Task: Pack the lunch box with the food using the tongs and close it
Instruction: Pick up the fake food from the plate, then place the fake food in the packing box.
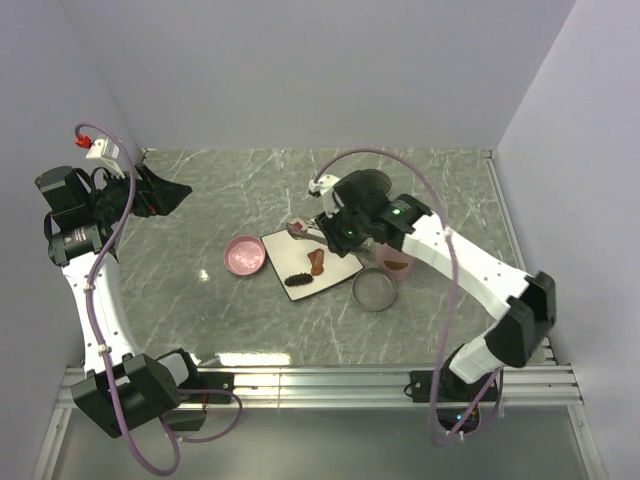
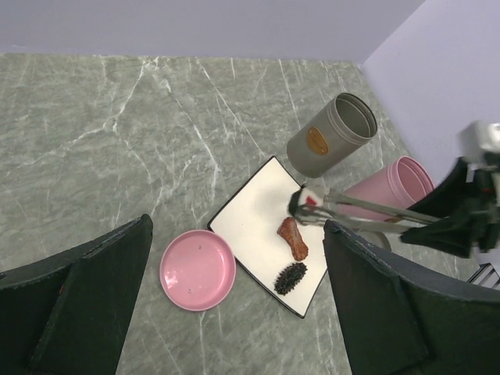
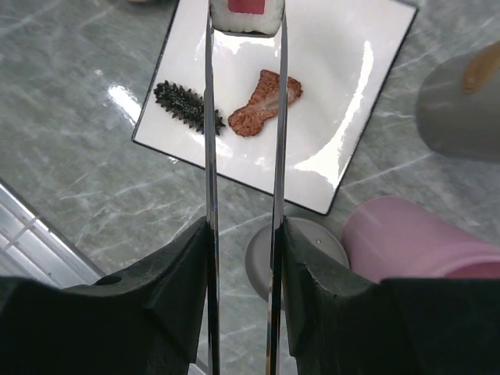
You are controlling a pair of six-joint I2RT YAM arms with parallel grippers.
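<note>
My right gripper (image 3: 244,230) is shut on the thin silver tongs (image 3: 209,141), one arm against each finger. The tong tips pinch a white block with a red centre (image 3: 246,16) over the far part of the white square plate (image 3: 344,86). A reddish-brown flat piece (image 3: 262,105) and a dark spiky oblong (image 3: 183,105) lie on that plate. The lunch box is in parts, a pink tub (image 3: 414,238) standing upright and a grey tub (image 3: 461,109). My left gripper (image 2: 238,226) hangs open, high at the table's left, well away from the plate (image 2: 258,215).
A pink lid (image 2: 197,269) lies flat left of the plate. A grey lid (image 3: 301,258) lies near the plate's front right corner, next to the pink tub. Walls close the table at the back and both sides.
</note>
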